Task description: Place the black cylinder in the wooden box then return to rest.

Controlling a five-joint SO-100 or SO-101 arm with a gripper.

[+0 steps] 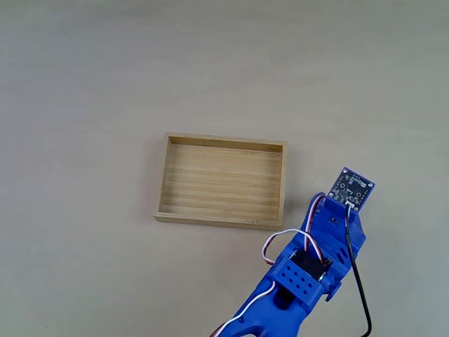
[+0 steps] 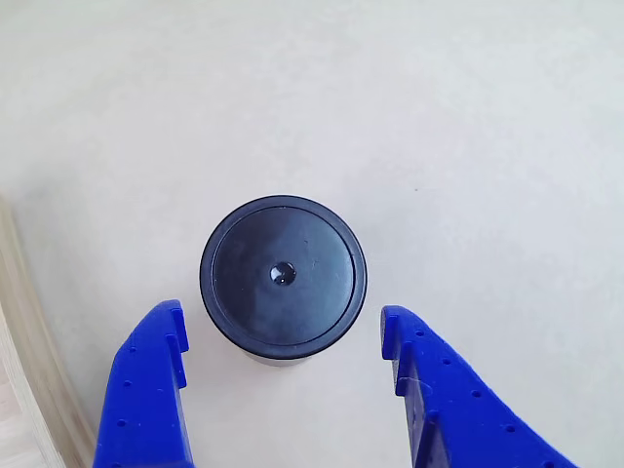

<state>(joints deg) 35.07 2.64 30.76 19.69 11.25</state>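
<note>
my blue arm [image 1: 309,270] reaches up from the lower edge, just right of the wooden box [image 1: 222,220] on the bench [image 1: 84,84].

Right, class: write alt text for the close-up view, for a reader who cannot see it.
A small round matte black cylinder stands on a pale table, seen from above, between the two open blue fingers of the gripper. A light wooden box edge shows at left.

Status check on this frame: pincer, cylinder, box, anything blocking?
Pincer open, fingers either side of cylinder, not touching. Cylinder upright on table, outside box. Box holds nothing. No obstruction seen.
</note>
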